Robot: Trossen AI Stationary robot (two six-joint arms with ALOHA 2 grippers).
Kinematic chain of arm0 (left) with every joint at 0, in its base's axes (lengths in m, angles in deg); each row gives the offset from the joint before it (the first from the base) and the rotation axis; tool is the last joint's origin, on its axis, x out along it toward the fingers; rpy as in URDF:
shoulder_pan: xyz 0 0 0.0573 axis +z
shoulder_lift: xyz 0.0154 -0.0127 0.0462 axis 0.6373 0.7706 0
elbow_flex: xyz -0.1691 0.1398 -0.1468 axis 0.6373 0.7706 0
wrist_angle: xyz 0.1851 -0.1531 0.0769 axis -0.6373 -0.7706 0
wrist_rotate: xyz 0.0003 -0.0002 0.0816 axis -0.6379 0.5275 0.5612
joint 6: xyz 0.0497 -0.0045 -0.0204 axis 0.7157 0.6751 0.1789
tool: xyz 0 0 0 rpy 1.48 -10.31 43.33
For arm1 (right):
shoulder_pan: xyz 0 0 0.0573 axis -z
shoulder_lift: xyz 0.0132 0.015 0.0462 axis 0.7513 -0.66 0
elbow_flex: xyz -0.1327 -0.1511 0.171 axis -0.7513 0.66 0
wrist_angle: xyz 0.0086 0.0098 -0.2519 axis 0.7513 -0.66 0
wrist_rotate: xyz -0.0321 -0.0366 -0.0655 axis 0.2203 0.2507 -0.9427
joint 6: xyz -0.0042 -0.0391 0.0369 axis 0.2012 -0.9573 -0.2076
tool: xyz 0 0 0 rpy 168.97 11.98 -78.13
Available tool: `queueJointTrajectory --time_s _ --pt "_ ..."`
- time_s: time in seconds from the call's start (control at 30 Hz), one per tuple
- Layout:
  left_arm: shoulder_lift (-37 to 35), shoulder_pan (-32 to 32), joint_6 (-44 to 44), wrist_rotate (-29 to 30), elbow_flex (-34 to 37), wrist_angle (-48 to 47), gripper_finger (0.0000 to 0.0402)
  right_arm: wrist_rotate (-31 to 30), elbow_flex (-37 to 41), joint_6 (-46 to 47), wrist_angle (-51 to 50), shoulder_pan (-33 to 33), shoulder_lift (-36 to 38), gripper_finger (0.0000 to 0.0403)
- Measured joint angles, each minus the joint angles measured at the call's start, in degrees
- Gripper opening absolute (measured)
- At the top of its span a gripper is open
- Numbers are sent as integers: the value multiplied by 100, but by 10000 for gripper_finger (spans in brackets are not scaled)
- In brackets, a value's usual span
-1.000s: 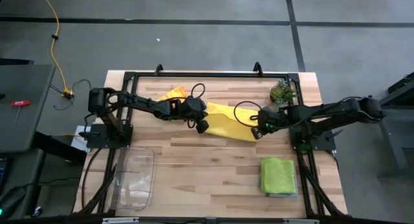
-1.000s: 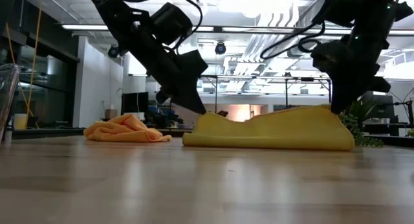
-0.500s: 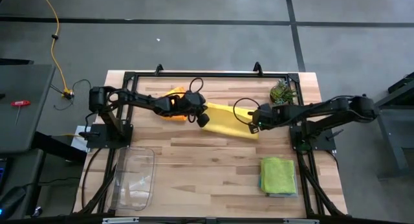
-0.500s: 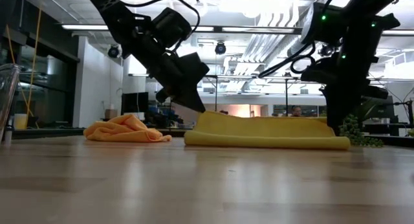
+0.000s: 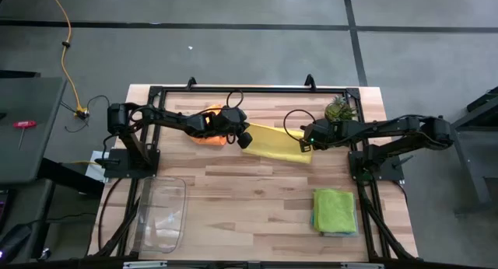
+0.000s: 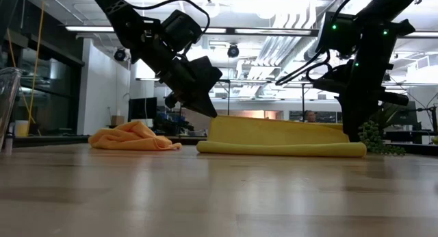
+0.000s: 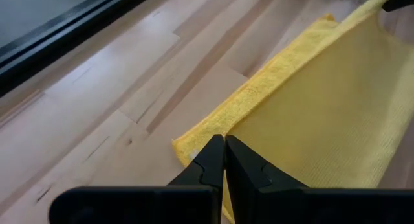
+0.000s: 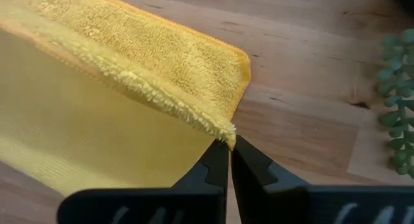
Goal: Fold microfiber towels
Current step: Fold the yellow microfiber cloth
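A yellow towel (image 5: 274, 143) lies folded over on the table's far middle, its fold (image 6: 280, 149) resting on the wood and its upper layer rising to both grippers. My left gripper (image 5: 245, 137) is shut on its left end. My right gripper (image 5: 309, 141) is shut on its right end. An orange towel (image 5: 208, 123) lies crumpled behind the left arm, also visible as the orange towel (image 6: 133, 136) in the low view. A lime green towel (image 5: 335, 208) lies folded on a teal one at the near right. My left gripper pinches the left corner of the yellow towel's upper layer (image 7: 235, 128) between its two fingers, slanting down from the table's left. That layer is raised off the lower one while the fold stays on the table. My right gripper pinches the right corner of the upper layer (image 8: 225, 129) at its fluffy edge, coming steeply from above. The layer hangs from the fingers, stretched toward the other gripper, above the lower layer (image 8: 162, 62) on the wood.
A small green plant (image 5: 338, 110) stands at the far right, close to the right gripper. A clear plastic tray (image 5: 159, 214) sits at the near left. Bare wood (image 5: 249, 199) stretches across the near middle.
Both grippers have moved toward the table's far edge, staying shut on the yellow towel. The raised upper layer has come over toward the far side with them, and its sagging top edge is now drawn straighter. The fold has stayed on the table.
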Motion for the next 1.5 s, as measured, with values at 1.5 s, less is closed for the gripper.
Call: queueJointTrajectory --time_s 1.5 --pt "-2 102 447 596 0 49 94 -457 0 131 55 -2 0 151"
